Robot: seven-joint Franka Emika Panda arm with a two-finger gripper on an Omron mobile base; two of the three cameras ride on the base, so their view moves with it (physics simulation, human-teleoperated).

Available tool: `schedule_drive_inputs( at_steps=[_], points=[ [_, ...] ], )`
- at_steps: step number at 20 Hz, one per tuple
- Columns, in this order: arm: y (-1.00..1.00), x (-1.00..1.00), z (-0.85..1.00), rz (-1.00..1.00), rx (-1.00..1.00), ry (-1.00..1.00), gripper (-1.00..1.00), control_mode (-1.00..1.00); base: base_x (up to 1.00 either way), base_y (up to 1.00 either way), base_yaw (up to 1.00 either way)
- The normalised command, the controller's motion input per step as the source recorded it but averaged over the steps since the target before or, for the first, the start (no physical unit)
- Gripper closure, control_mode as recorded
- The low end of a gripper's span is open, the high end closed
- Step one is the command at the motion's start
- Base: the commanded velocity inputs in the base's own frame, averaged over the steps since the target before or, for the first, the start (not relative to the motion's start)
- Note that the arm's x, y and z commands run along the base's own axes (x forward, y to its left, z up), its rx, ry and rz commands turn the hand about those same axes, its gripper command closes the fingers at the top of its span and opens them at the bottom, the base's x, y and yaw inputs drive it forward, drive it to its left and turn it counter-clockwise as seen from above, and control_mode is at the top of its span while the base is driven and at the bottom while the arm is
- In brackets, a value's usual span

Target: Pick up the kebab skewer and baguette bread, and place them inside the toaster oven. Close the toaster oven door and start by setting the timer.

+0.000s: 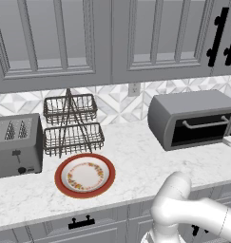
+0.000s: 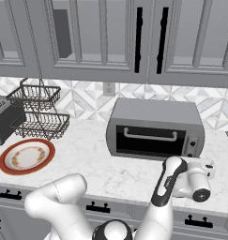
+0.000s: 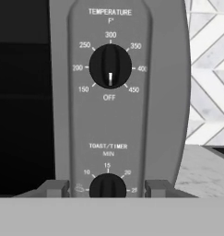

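The toaster oven (image 1: pixel 193 111) (image 2: pixel 155 112) stands at the back of the counter. The toaster oven door (image 2: pixel 148 140) (image 1: pixel 202 130) is up and shut, its dark glass showing nothing inside. The kebab skewer and baguette bread are hidden. My gripper (image 2: pixel 196 163) (image 3: pixel 107 188) faces the oven's right-hand control panel and is open. Its fingertips (image 3: pixel 56 188) stand on either side of the toast/timer knob (image 3: pixel 107 184), with a gap to the knob on each side. Above it, the temperature knob (image 3: pixel 110 67) points to OFF.
An empty red-rimmed plate (image 1: pixel 84 175) (image 2: pixel 26 156) lies on the marble counter to the oven's left. Behind it is a two-tier wire basket rack (image 1: pixel 72 126) (image 2: pixel 38 112). A grey slot toaster (image 1: pixel 14 144) sits at far left. Wall cabinets hang overhead.
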Motion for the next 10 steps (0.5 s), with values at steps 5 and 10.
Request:
schedule_drive_inputs(
  at_steps=[5, 10],
  points=[
    [-0.05, 0.00, 0.00, 0.05, 0.00, 0.00, 1.00, -1.00, 0.00, 0.00, 0.00],
    [-0.08, 0.00, 0.00, 0.12, 0.00, 0.01, 1.00, -1.00, 0.00, 0.00, 0.00]
  ],
)
